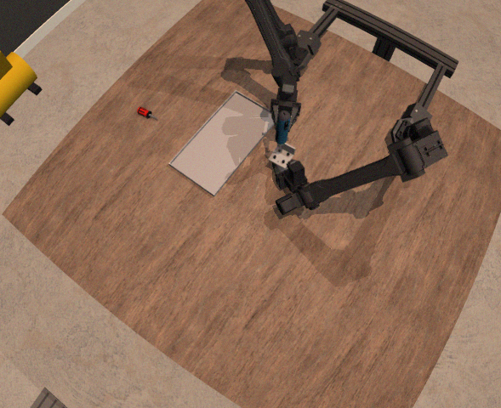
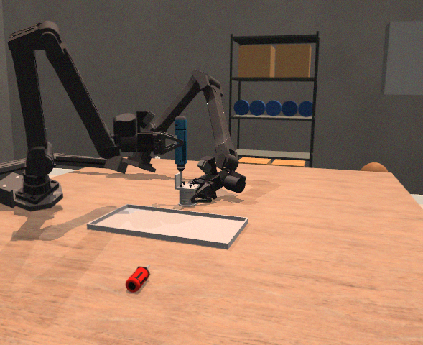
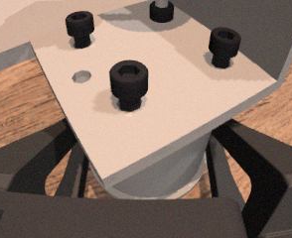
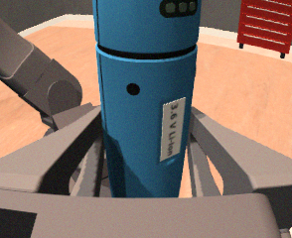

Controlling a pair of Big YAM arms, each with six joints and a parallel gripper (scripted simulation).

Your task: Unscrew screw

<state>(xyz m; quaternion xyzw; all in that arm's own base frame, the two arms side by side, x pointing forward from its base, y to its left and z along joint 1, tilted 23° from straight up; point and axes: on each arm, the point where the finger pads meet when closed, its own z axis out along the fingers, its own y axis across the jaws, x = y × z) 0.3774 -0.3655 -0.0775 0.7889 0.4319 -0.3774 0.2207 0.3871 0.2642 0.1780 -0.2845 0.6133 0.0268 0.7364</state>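
The joint module (image 2: 187,197) (image 3: 151,184) stands upright on the table, the bracket (image 1: 289,149) (image 2: 177,180) (image 3: 136,149) on top. My left gripper (image 2: 193,195) (image 3: 147,117) is shut on the module's body below the bracket. Three black screws (image 3: 129,81) (image 3: 79,27) (image 3: 223,46) stand raised with shanks showing. The fourth screw (image 3: 161,12) has its head down at the plate, no shank visible, and the driver's bit stands in its socket. My right gripper (image 1: 282,124) (image 2: 180,142) (image 4: 145,116) is shut on the upright electric screwdriver (image 1: 281,133) (image 2: 180,129) (image 4: 146,74).
A shallow white tray (image 1: 193,173) (image 2: 166,227) lies beside the module. A red hand screwdriver (image 1: 144,112) (image 2: 138,278) lies beyond the tray. The bracket has a small empty hole (image 3: 81,76). Both arms reach in close together around the module.
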